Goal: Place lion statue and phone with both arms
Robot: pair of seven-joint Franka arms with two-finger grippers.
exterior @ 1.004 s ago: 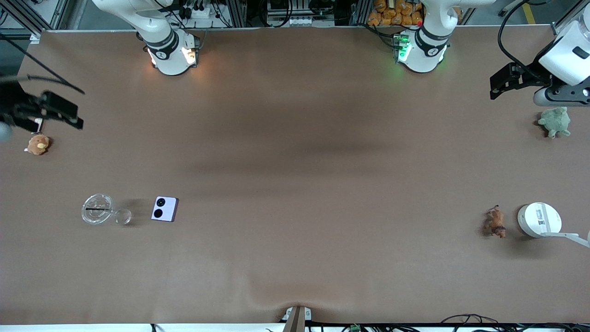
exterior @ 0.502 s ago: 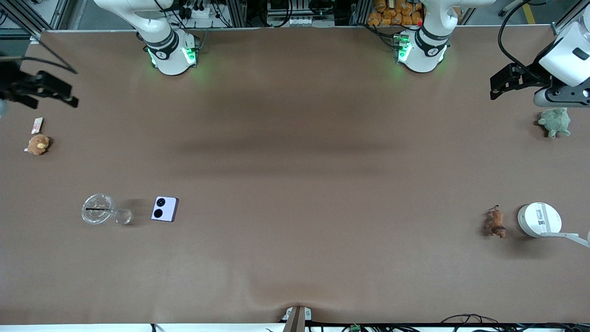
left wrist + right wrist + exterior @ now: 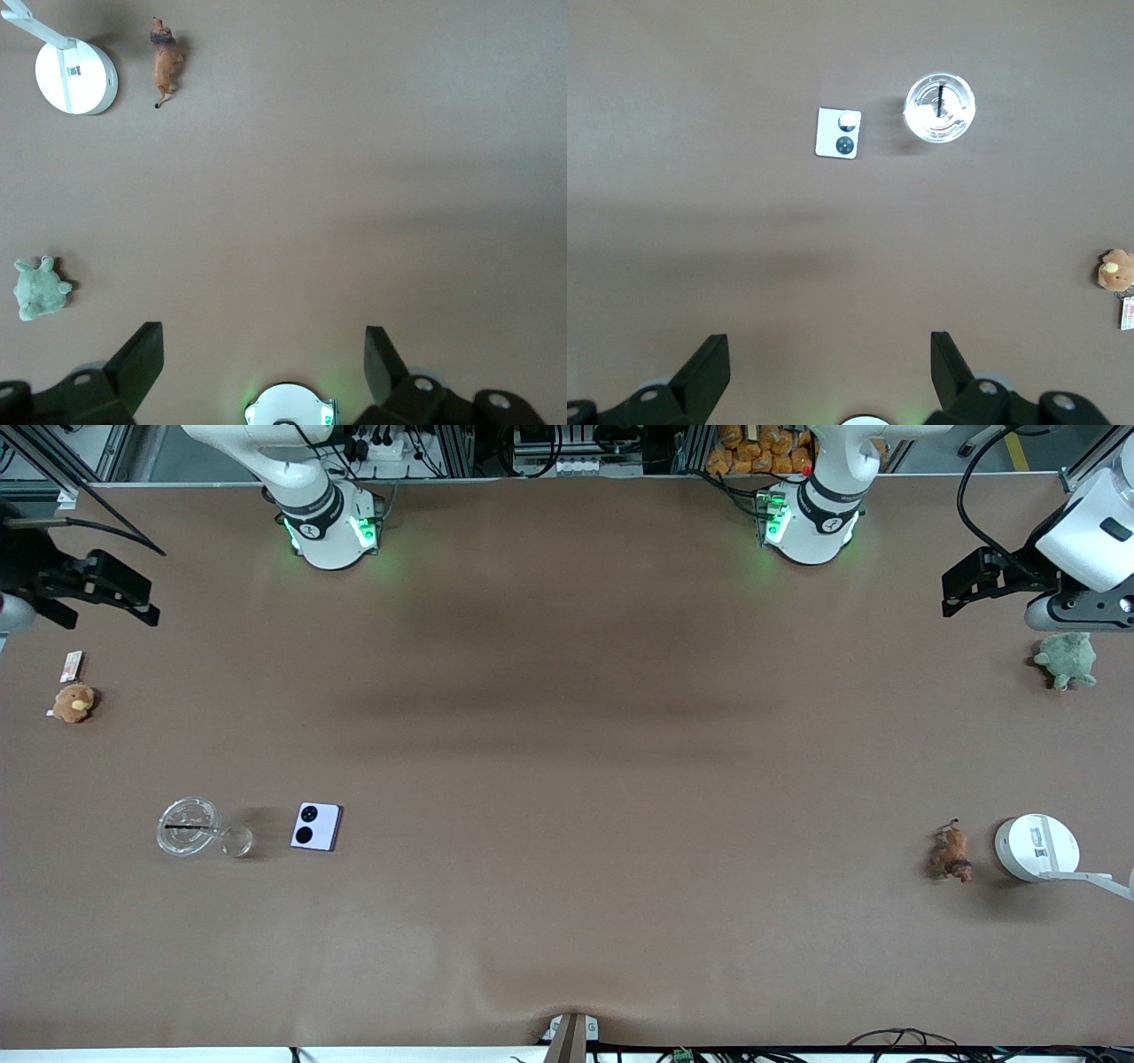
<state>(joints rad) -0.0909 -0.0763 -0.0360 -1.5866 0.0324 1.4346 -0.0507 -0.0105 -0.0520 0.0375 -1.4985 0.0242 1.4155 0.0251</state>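
Both hands hang open and empty: the left hand (image 3: 961, 589) near the green plush (image 3: 1067, 659), the right hand (image 3: 106, 593) at the desk's (image 3: 567, 717) other end. No pickup has begun. Next, each must descend: left onto the lion statue (image 3: 951, 852) beside the white device (image 3: 1036, 848), right onto the phone (image 3: 316, 826) by the glass dish (image 3: 188, 826).

Lilac phone (image 3: 316, 826), orange-brown lion statue (image 3: 951, 852)

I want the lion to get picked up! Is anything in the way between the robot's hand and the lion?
Nothing visible blocks it. The left end effector hangs open over the table's edge near the green plush turtle. Only bare table lies between it and the lion statue. The round white device sits beside the lion, apart from it.
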